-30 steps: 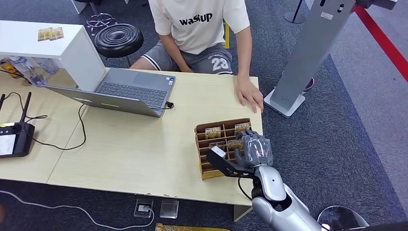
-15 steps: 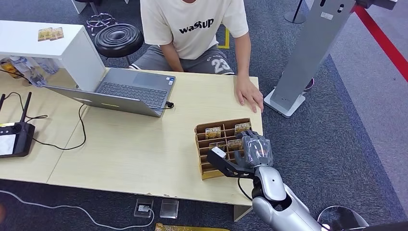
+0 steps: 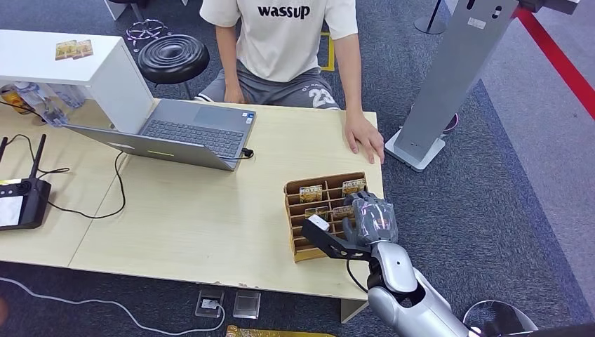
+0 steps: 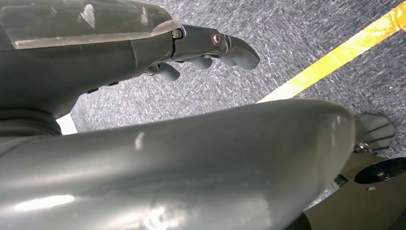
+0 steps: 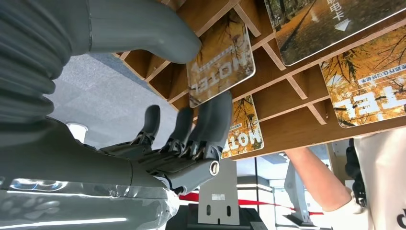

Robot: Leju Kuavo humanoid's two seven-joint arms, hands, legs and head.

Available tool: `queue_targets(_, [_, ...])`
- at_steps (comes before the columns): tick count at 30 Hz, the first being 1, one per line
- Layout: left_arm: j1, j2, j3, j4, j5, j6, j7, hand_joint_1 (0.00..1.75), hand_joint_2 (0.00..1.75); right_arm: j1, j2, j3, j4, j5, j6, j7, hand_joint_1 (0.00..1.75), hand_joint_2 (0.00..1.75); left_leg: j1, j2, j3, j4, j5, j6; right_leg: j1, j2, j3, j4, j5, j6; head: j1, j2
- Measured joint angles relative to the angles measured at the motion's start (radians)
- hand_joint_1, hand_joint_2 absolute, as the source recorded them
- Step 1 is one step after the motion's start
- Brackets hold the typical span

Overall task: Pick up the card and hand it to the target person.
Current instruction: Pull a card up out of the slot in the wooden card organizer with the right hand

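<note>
A wooden card rack (image 3: 300,214) stands on the table (image 3: 203,217) near its right front corner, with hotel cards in several slots. My right hand (image 3: 372,219) is down on the rack's right column. In the right wrist view that hand (image 5: 191,139) pinches one autumn-print card (image 5: 222,62) between thumb and fingers, and the card still sits in its slot. Other cards (image 5: 368,91) lie in neighbouring slots of the rack (image 5: 297,120). A person (image 3: 284,35) in a white shirt sits across the table, one hand (image 3: 365,140) flat on the far right edge. My left hand (image 4: 210,48) hangs over carpet, holding nothing.
An open laptop (image 3: 189,133) sits at the back centre of the table, beside a white box (image 3: 70,63). A remote controller (image 3: 17,203) with cables lies at the left. A silver stand (image 3: 449,77) rises to the right of the table, and a black stool (image 3: 172,56) stands behind.
The person has straightened up and leaned back from the table. My right hand stays on the rack in the same place.
</note>
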Motion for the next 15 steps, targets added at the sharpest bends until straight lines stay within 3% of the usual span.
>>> queue_targets(7, [-0.004,-0.002,-0.003,0.0,-0.004,0.0,0.001,0.0,0.0,-0.004,-0.002,0.0,0.007,-0.003,-0.008,-0.004,1.32,1.75,0.0,0.0,0.0,0.0,0.0,0.0,0.0,0.0,0.0,0.0,0.0,0.0,0.0,0.0])
queue_targets(15, [-0.006,-0.002,-0.008,-0.002,-0.009,-0.007,0.002,0.0,0.0,-0.006,-0.001,0.002,0.012,-0.006,-0.007,-0.005,1.4,1.75,0.0,0.0,0.0,0.0,0.001,0.0,0.0,0.0,0.0,0.0,0.0,0.0,0.0,0.0])
